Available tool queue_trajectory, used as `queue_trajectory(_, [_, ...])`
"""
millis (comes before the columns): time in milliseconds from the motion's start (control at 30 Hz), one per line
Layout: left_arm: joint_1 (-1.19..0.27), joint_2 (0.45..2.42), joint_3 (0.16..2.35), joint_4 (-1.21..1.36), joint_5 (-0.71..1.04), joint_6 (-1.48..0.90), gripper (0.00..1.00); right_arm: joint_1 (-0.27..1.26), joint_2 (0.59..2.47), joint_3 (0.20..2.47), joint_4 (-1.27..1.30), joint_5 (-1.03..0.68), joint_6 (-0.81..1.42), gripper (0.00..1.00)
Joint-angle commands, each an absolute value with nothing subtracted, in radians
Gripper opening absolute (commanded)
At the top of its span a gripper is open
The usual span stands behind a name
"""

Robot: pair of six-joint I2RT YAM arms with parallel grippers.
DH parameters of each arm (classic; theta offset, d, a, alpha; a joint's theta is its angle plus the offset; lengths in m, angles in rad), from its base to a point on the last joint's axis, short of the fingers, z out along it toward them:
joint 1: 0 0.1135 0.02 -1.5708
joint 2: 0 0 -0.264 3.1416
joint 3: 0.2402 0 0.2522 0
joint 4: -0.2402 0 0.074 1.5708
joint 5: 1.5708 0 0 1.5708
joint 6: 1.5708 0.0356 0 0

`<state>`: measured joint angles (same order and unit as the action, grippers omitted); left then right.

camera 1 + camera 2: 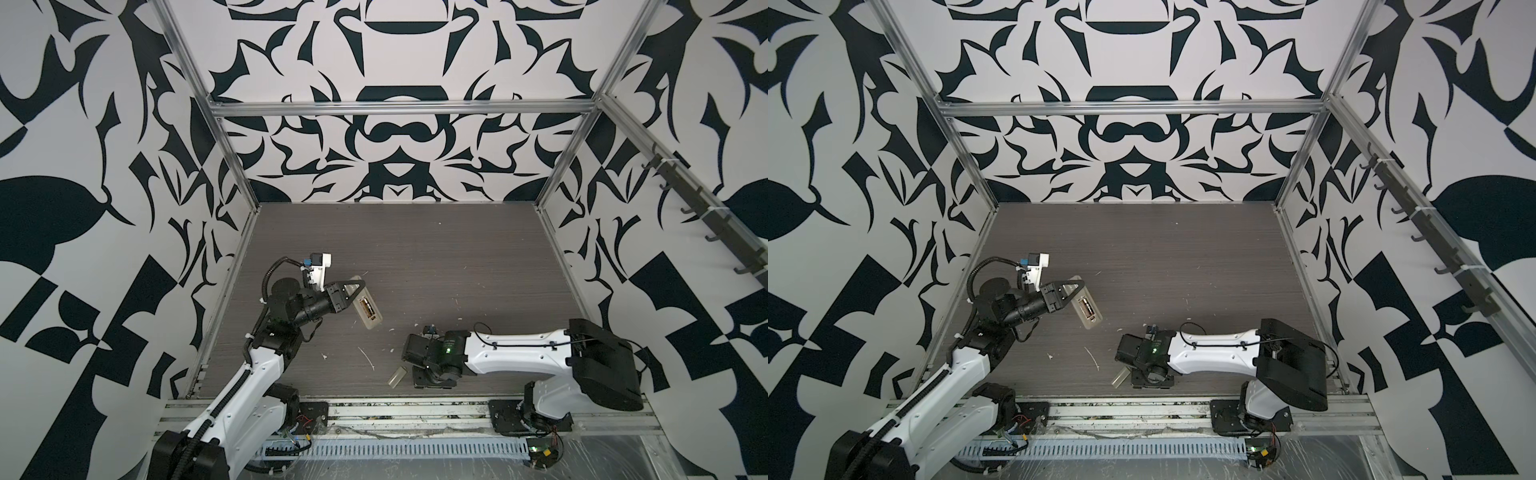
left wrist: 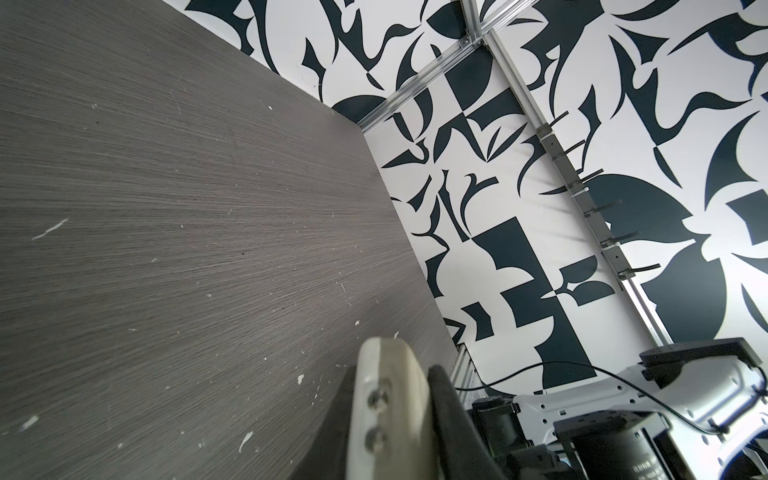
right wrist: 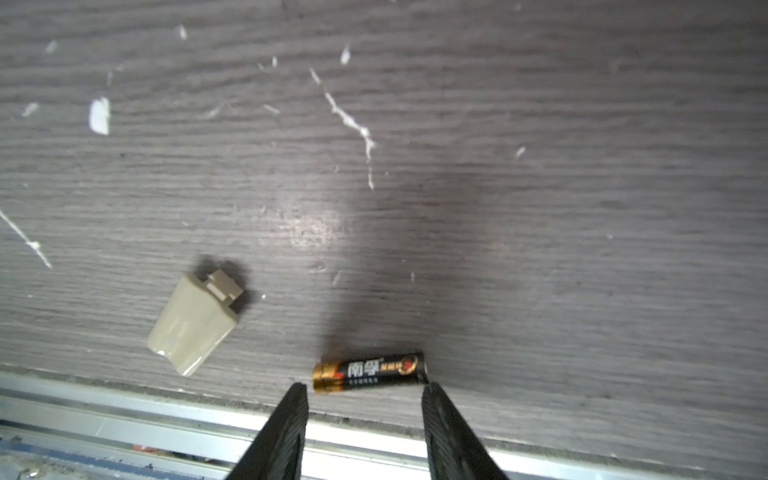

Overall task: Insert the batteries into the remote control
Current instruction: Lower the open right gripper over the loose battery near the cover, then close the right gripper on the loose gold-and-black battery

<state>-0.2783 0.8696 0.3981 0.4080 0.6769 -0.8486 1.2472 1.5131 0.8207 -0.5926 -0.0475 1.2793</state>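
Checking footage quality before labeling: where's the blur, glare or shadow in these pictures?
Right wrist view: dark shadow and pale glare on the table near the battery; left wrist view: the close remote control looks soft; both top views: evenly lit.

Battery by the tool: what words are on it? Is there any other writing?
"南孚": big white letters on the battery.
Small print beside and under them: too blurred to read.
Tiny label on the right arm: too small to read.
No other writing shows.
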Motion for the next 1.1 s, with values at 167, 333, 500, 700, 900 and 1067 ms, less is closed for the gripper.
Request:
queue_trajectory(167, [-0.285,0.862,0.387,0.445,0.683,-0.851,0.0,1.232,1.507,0.813,-0.604,-0.064,1.272,0.44])
queue_trajectory(333, [-0.285,0.858,0.385,0.426,0.664,-0.849,0.0,1.207,1.519,0.825,-0.611,-0.087,1.239,0.43])
queue_trajectory(500, [-0.285,0.856,0.385,0.423,0.651,-0.839,0.0,1.196,1.542,0.832,-0.594,-0.093,1.225,0.43])
queue_trajectory(700, [-0.285,0.869,0.39,0.424,0.652,-0.831,0.0,1.178,1.551,0.858,-0.612,-0.091,1.182,0.43])
queue_trajectory(900, [-0.284,0.871,0.39,0.42,0.65,-0.828,0.0,1.176,1.577,0.866,-0.611,-0.108,1.155,0.43])
queue_trajectory(1067, [-0.284,0.879,0.39,0.42,0.656,-0.828,0.0,1.175,1.62,0.89,-0.597,-0.124,1.116,0.42])
